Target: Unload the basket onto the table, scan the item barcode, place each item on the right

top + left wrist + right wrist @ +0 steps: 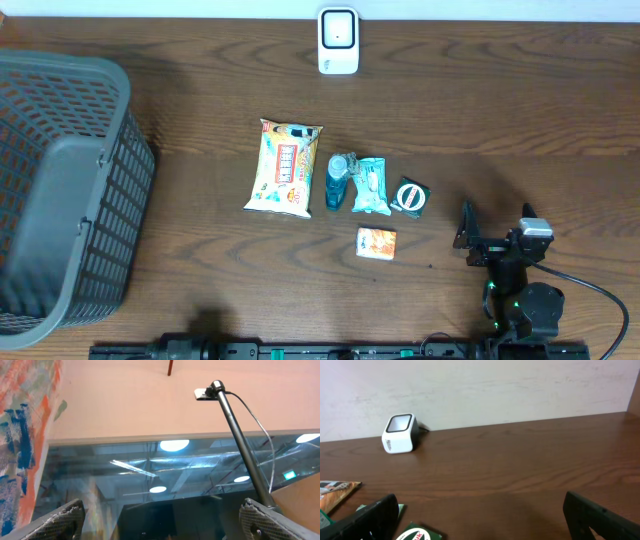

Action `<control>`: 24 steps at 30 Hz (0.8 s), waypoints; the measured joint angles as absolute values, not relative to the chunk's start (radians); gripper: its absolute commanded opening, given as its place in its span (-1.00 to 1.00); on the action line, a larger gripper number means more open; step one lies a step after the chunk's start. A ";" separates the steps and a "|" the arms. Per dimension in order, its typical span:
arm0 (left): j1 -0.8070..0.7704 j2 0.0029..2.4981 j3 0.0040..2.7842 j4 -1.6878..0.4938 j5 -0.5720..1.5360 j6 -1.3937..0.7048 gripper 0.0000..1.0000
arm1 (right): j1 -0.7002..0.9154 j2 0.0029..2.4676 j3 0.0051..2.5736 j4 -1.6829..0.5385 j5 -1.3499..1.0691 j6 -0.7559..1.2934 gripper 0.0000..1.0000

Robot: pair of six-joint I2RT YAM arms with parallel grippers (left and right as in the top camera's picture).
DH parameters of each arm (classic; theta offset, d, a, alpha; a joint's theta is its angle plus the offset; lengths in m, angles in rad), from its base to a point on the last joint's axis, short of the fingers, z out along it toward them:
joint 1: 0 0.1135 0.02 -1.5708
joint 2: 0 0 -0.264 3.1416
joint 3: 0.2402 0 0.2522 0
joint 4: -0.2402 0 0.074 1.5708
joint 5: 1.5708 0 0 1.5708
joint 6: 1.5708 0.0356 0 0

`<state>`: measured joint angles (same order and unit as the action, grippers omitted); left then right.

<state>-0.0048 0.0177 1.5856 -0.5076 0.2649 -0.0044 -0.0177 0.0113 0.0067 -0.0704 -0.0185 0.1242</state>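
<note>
Right gripper [485, 520] and left gripper [165, 520] are gaping wide, empty; green packet [411, 195] is lying just beside teal pouch [371, 186] mid-desk, risking a snagged neighbour.

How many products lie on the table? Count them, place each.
5: yellow snack bag leftmost, blue bottle beside it, teal pack next, green packet rightmost, orange box in front of them. None seems hidden.

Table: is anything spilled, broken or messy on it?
Nothing looks spilled or broken. The bottle lies on its side right beside the teal pack, and the snack bag sits a little crooked. The scanner stands upright at the far edge.
</note>
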 measured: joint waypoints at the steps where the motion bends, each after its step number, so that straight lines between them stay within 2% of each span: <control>1: -0.004 0.018 1.586 -0.506 0.262 -0.004 0.95 | -0.018 0.011 0.007 -0.070 -0.019 0.124 0.99; 13: 0.017 0.017 1.571 -0.497 0.237 -0.003 0.96 | -0.018 0.011 0.007 -0.070 -0.019 0.124 0.99; 24: 0.017 0.017 1.435 -0.455 0.236 -0.003 0.96 | -0.018 0.011 0.007 -0.070 -0.019 0.124 0.98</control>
